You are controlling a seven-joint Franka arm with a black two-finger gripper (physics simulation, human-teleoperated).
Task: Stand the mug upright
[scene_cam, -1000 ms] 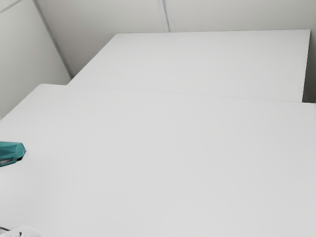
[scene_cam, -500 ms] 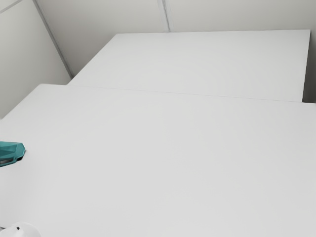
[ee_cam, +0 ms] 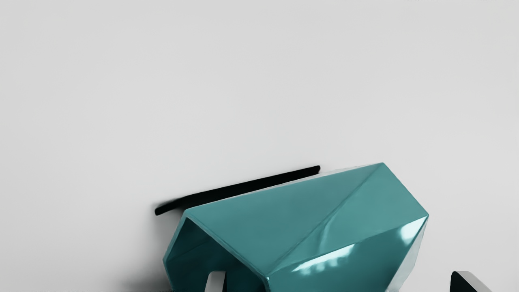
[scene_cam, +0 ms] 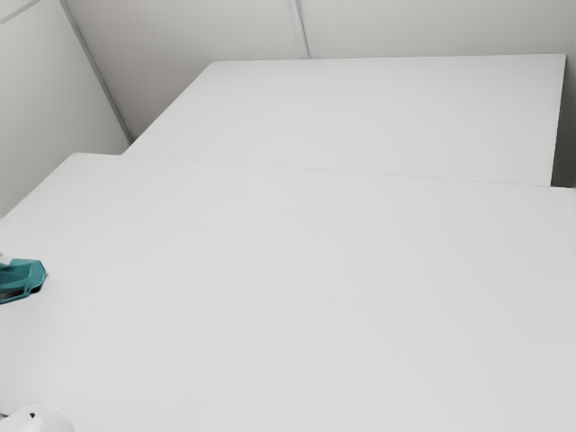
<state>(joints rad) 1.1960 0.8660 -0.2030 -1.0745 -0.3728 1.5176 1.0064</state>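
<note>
One pale shape newly beside mug

The mug lies on the table at the exterior view's left.

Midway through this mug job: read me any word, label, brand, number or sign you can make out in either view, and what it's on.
No text can be read.
Mug: none on the faces that show.
Black strip beside it: none.
Table: none.
White rounded thing at the exterior view's lower left: a dark mark, too small to tell if it is lettering.
</note>
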